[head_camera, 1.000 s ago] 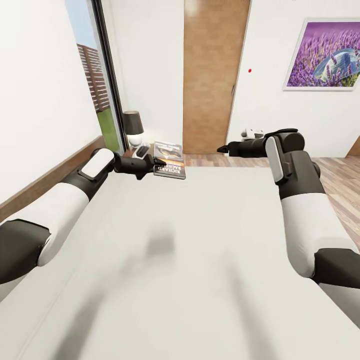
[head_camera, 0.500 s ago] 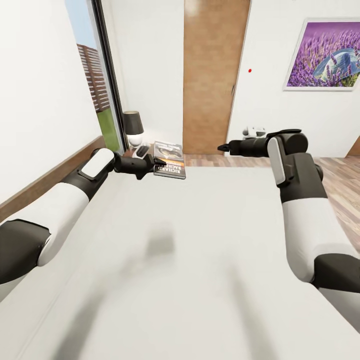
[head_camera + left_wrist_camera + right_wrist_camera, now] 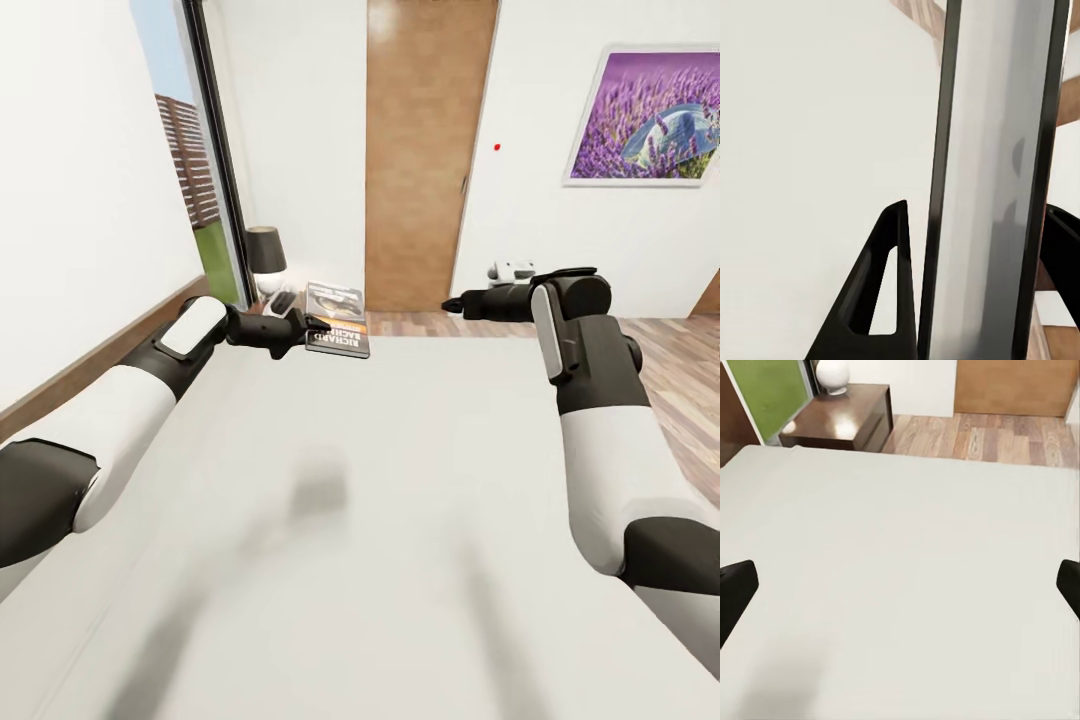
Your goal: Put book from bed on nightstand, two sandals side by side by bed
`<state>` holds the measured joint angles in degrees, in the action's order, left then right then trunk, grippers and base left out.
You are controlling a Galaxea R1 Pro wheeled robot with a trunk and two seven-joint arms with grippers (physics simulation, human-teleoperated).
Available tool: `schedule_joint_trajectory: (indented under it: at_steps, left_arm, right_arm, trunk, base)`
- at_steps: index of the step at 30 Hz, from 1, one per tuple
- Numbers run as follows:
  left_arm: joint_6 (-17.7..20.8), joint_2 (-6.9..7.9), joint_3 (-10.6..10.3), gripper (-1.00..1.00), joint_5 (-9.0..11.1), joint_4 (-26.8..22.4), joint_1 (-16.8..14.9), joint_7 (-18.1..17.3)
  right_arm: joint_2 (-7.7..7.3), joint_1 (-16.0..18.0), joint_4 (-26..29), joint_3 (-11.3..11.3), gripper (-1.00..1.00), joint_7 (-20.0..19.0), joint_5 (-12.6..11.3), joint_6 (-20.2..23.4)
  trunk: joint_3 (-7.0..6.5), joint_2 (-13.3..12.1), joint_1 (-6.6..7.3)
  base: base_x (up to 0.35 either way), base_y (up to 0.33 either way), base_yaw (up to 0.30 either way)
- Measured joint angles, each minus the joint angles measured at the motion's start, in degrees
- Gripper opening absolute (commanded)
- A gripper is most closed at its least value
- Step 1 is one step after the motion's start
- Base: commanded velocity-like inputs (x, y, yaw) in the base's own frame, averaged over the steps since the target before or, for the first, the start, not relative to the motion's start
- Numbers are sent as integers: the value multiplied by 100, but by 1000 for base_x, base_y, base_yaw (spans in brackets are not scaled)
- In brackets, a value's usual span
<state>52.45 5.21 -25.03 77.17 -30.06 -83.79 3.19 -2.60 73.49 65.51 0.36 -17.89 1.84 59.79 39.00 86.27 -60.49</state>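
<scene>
Left arm nearer; one book point(image 3: 337, 332).

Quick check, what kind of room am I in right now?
A bedroom, most likely: a wide bed with an off-white mattress, a nightstand carrying a lamp, and a wooden door beyond.

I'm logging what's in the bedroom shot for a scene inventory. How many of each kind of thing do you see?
book: 1
bed: 1
nightstand: 1
lamp: 1
wooden door: 1
framed lavender picture: 1
grippers: 2, left gripper and right gripper
Total: 8
</scene>
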Motion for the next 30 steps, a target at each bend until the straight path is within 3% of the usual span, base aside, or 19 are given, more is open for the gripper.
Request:
schedule_joint_trajectory:
  at_steps: [30]
  left_arm:
    - [4,7,9,-100,2,-2,0,-7]
  right_arm:
    - [0,-23,291,10,100,9,140,2]
  trunk:
    - [-274,0,0]
  base:
    - [0,0,-69]
